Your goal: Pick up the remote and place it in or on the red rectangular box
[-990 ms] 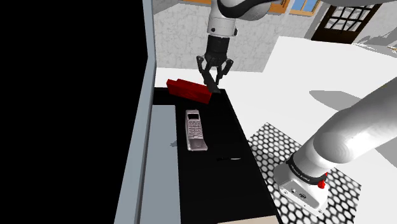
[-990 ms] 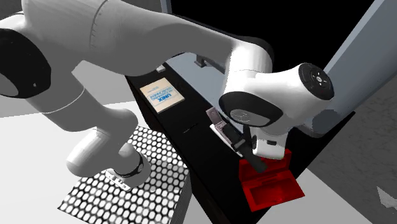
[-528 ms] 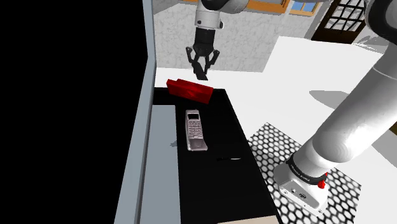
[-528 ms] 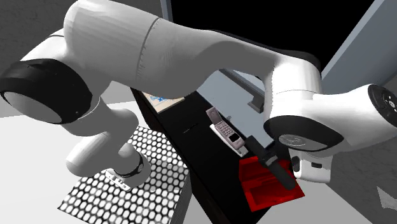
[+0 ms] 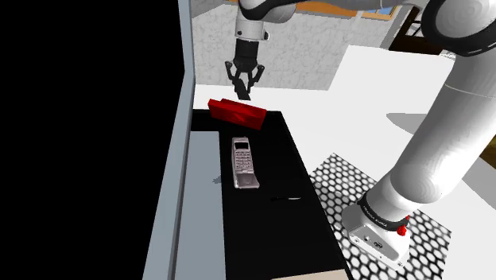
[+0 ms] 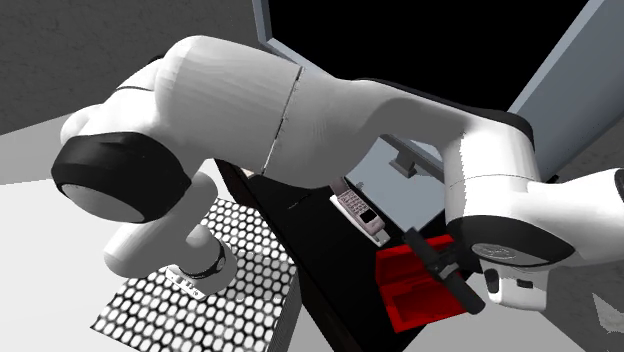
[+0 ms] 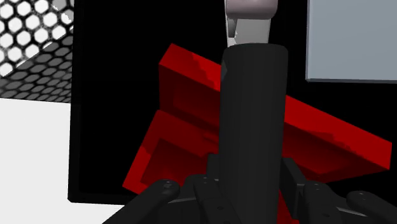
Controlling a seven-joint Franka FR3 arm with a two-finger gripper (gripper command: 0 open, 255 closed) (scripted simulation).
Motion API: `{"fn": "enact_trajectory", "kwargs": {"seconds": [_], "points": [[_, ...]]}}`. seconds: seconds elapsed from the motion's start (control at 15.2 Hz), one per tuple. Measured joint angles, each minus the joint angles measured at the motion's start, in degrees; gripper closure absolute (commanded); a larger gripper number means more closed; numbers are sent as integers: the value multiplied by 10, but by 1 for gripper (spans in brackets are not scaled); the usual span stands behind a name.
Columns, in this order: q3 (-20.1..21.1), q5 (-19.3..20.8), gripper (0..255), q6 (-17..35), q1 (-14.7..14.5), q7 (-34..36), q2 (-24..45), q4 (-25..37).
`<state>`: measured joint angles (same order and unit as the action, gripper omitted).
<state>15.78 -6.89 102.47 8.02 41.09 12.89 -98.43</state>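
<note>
Aloft in the shoulder view, the black gripper (image 5: 242,87) hangs above the red box (image 5: 236,114) at the far end of the black table (image 5: 270,231), with a grey keypad handset (image 5: 244,163) lying flat nearer the stand.

Second exterior view: the white arm (image 6: 300,130) arches over the table, and the box (image 6: 405,305) sits just beside the handset (image 6: 362,213).

Wrist view: the gripper (image 7: 253,172) is clamped on a black remote (image 7: 253,114), which it holds over the box (image 7: 184,83).

I read the arm (image 5: 441,135) rising from 4 o'clock in the shoulder view and arching across to 12 o'clock. The wrist (image 5: 254,16) points the gripper (image 5: 241,89) toward 6 o'clock. The fingers are clamped on a black remote (image 7: 253,114), which extends straight out between them.
</note>
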Motion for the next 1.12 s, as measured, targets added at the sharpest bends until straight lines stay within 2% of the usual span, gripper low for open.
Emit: {"fn": "enact_trajectory", "kwargs": {"seconds": [0.4, 0.79, 0.86, 1.12], "points": [[-1, 2, 255, 41, -1, -5, 13, -29], [-1, 2, 255, 48, -1, -5, 13, -36], [-1, 2, 0, 48, -1, -5, 13, -36], [-1, 2, 0, 48, -1, -5, 12, -36]]}}
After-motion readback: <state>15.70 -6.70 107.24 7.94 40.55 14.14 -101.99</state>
